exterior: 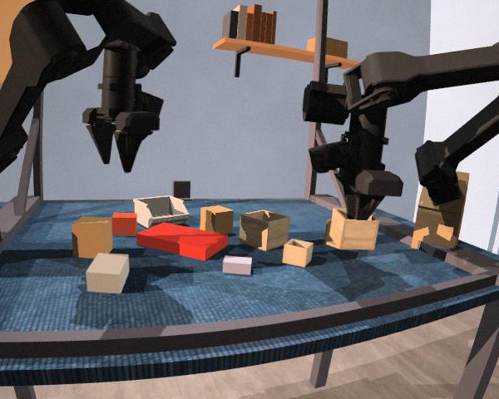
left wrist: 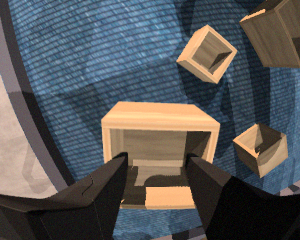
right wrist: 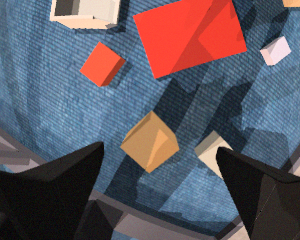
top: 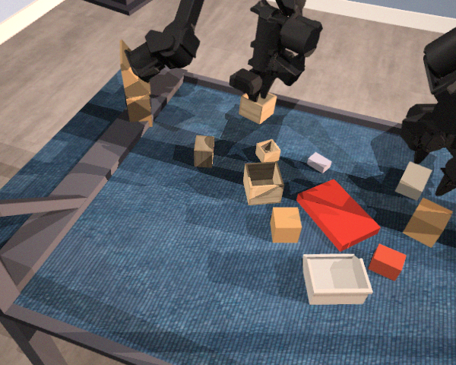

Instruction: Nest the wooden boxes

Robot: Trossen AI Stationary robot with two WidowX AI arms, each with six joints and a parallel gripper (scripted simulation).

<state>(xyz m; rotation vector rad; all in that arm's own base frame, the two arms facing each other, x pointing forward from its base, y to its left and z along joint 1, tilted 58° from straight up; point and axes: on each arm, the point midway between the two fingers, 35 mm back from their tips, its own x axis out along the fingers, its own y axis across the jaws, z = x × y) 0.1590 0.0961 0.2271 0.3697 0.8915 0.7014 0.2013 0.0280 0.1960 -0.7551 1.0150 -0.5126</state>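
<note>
My left gripper (top: 258, 97) (exterior: 361, 216) (left wrist: 157, 159) has its fingers spread inside a large pale wooden box (top: 251, 109) (exterior: 359, 233) (left wrist: 157, 115), gripping it from inside, open side up, seemingly raised off the table. Finger contact is partly hidden. A darker open box (top: 264, 194) (exterior: 275, 232) (left wrist: 277, 37) stands upright. A small open box (top: 263, 154) (exterior: 296, 254) (left wrist: 192, 52) stands upright beside it. Another box (top: 204, 153) (left wrist: 270, 157) lies on its side, mostly hidden behind the held box in the exterior view. My right gripper (top: 429, 174) (exterior: 116, 167) (right wrist: 162, 150) is open and empty, high above the table.
A red slab (top: 336, 212) (exterior: 180, 240) (right wrist: 190, 37), red block (top: 387, 262), orange cube (top: 286, 226), brown-orange block (top: 428, 222) (right wrist: 150, 142), beige block (top: 413, 180) (exterior: 106, 274), pale lilac block (top: 319, 162) and white bin (top: 336, 297) stand around. Frame rails edge the table.
</note>
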